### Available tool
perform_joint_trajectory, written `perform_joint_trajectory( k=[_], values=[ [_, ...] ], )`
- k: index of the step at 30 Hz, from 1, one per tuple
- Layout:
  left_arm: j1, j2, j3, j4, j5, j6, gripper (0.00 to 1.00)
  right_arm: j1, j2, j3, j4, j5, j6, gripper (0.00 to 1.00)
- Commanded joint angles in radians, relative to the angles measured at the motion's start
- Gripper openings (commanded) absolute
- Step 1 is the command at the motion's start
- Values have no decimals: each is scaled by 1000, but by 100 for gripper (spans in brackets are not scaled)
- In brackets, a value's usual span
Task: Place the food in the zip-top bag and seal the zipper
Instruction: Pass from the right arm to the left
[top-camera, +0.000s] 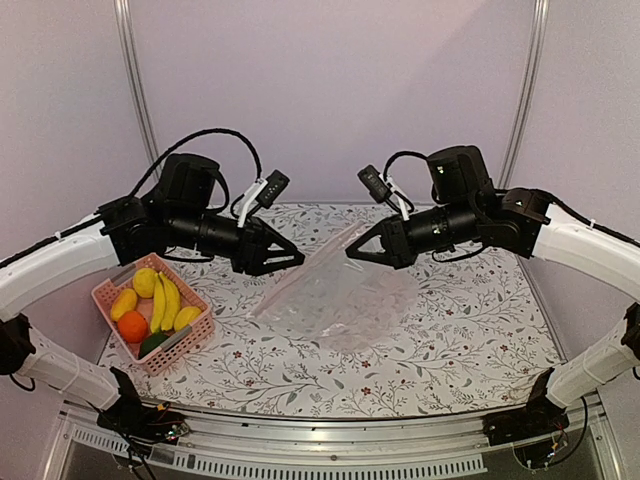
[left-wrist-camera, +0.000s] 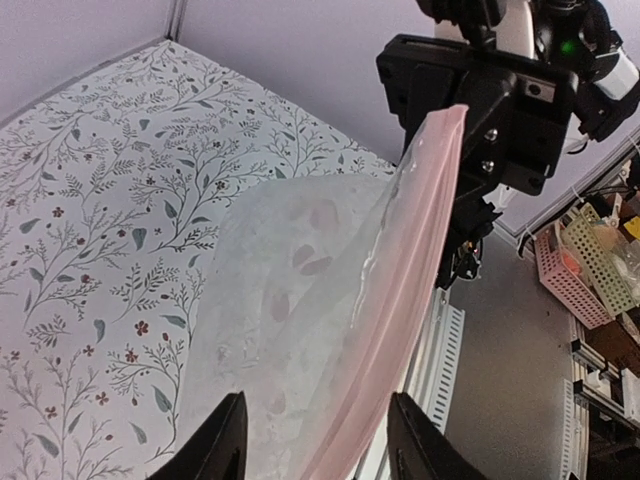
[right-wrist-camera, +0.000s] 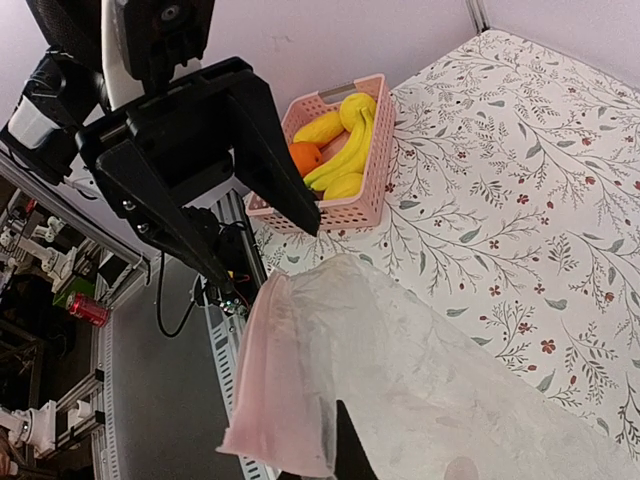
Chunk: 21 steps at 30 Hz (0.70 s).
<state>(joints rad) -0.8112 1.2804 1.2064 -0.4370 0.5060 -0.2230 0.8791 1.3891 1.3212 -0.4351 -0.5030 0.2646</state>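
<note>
Pinching one zip-top bag: right hand | left hand part-open astride it | one basket

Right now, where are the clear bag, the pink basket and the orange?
zip-top bag (top-camera: 340, 295): top view, its crinkled middle.
pink basket (top-camera: 186, 347): top view, its near side wall.
orange (top-camera: 131, 326): top view, its centre.
</note>
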Motion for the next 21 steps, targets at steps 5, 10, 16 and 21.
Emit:
perform_joint_trajectory(
  k=[5, 10, 16, 21],
  values=[
    [-11, 42, -1, 1, -1, 32, 42, 8, 7, 21, -9, -12, -5, 0],
    [-18, 55, 2, -9, -19, 45, 39, 8, 8, 21, -9, -14, -3, 0],
    [-38, 66, 5, -22, -3, 77, 37, 7, 16, 24, -8, -5, -3, 0],
    [-41, 74, 1, -24, 17, 85, 18, 7, 24, 28, -5, 25, 1, 0]
  ],
)
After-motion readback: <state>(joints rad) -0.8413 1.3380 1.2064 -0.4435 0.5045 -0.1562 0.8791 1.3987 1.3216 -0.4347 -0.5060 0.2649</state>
